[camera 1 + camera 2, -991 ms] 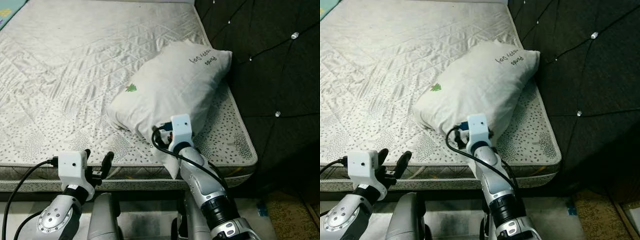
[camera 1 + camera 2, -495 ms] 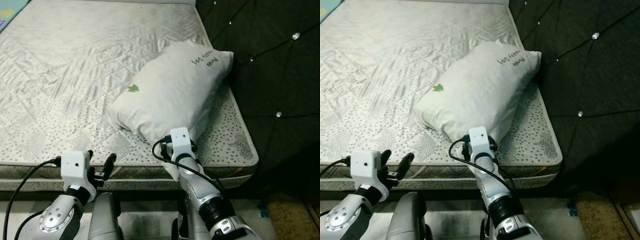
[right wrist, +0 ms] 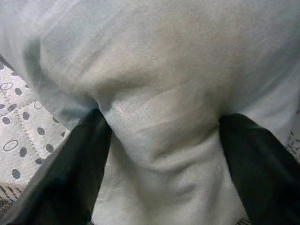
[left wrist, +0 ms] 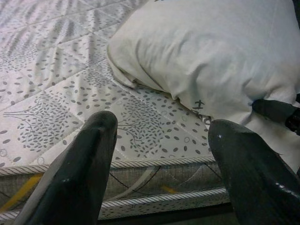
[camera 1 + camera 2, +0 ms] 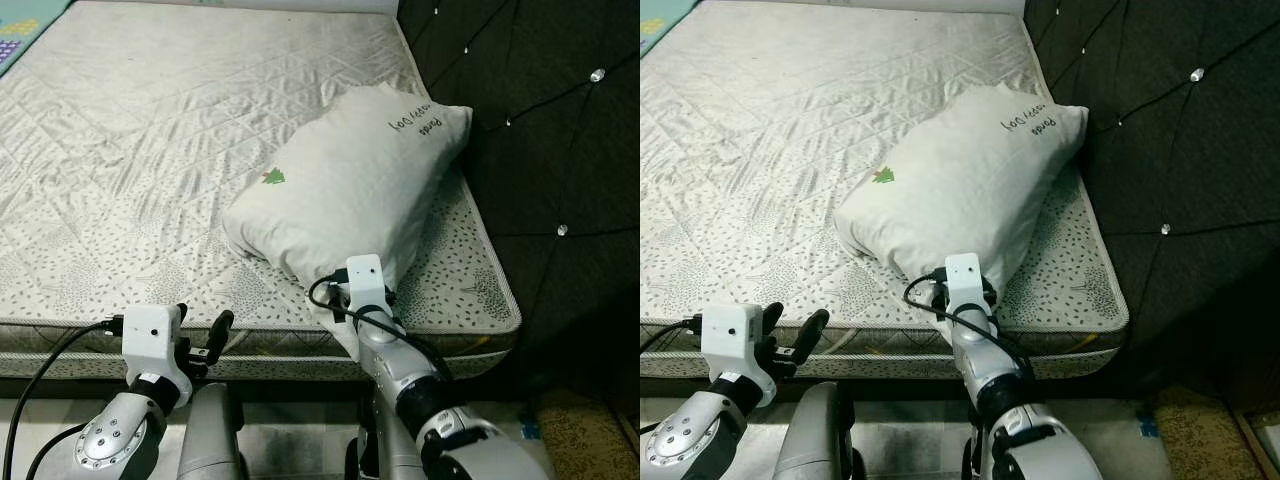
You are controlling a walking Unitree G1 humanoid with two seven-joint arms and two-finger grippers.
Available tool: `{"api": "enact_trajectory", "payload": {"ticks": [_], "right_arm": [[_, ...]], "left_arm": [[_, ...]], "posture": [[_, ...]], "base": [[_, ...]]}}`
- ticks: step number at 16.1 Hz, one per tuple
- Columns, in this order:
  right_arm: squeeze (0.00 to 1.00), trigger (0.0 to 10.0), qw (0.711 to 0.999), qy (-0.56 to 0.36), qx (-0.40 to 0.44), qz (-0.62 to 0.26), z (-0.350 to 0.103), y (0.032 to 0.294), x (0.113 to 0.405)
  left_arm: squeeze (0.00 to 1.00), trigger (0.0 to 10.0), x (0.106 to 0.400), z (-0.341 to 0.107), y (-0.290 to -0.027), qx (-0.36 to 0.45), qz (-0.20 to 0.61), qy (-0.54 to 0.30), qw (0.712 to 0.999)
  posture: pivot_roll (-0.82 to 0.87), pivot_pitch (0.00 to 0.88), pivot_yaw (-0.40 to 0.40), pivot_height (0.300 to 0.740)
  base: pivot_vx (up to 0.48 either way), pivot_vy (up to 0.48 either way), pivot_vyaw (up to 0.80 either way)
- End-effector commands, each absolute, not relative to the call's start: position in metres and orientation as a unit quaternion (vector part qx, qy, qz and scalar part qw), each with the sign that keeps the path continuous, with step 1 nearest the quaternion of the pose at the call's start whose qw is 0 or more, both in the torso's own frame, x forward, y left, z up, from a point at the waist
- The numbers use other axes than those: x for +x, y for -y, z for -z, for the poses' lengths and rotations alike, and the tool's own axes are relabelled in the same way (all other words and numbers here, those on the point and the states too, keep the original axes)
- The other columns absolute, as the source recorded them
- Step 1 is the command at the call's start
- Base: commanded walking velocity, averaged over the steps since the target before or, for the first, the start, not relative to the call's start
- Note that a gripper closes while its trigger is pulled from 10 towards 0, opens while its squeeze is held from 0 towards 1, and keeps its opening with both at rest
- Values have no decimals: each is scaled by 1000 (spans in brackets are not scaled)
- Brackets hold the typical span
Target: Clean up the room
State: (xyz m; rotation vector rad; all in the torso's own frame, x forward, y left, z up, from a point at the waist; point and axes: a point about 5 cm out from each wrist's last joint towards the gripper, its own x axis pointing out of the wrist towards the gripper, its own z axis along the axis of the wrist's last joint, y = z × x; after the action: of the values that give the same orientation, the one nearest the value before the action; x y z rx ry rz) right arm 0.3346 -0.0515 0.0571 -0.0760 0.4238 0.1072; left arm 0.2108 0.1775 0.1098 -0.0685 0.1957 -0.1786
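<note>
A white pillow [image 5: 345,185] with a small green tree mark lies at the near right of the bare mattress [image 5: 130,170], one corner hanging over the front edge. My right gripper [image 3: 159,154] stands open at that corner. Its two black fingers [image 3: 79,164] straddle a bunched fold of the pillowcase and touch the cloth on both sides. In the head views the white wrist camera [image 5: 364,277] covers these fingers. My left gripper [image 5: 200,320] is open and holds nothing, low in front of the mattress edge, left of the pillow.
A dark tufted headboard [image 5: 540,130] with shiny buttons rises along the mattress's right side. The mattress's front edge with piping [image 4: 140,164] runs just beyond my left fingers. Brown floor [image 5: 590,430] lies at the lower right.
My right wrist has moved down along the pillow's near corner. The pillow has stayed in place. The head camera has shifted slightly.
</note>
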Motion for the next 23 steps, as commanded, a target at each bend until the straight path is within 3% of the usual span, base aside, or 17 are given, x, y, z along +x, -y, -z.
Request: {"api": "enact_trajectory", "payload": {"ticks": [1, 8, 17, 19, 23], "right_arm": [[0, 0, 971, -198, 26, -134, -86, -28, 325], [0, 0, 971, -180, 67, -141, -88, -24, 329], [0, 0, 970, -179, 58, -154, -84, -10, 334], [0, 0, 972, -168, 42, -157, -91, 7, 347], [0, 0, 986, -129, 7, -105, -127, 82, 388]], "left_arm": [[0, 10000, 210, -112, -175, -29, 93, -99, 990], [0, 10000, 210, -116, -172, -39, 108, -85, 990], [0, 10000, 213, -118, -169, -36, 125, -77, 989], [0, 10000, 214, -119, -171, -24, 125, -74, 989], [0, 10000, 217, -118, -175, -23, 118, -73, 990]], "posture": [[131, 145, -39, 576], [126, 158, -37, 576], [119, 154, -32, 576], [119, 154, -32, 576], [100, 152, -33, 576]], "base": [[0, 0, 0], [0, 0, 0], [0, 0, 0], [0, 0, 0], [0, 0, 0]]}}
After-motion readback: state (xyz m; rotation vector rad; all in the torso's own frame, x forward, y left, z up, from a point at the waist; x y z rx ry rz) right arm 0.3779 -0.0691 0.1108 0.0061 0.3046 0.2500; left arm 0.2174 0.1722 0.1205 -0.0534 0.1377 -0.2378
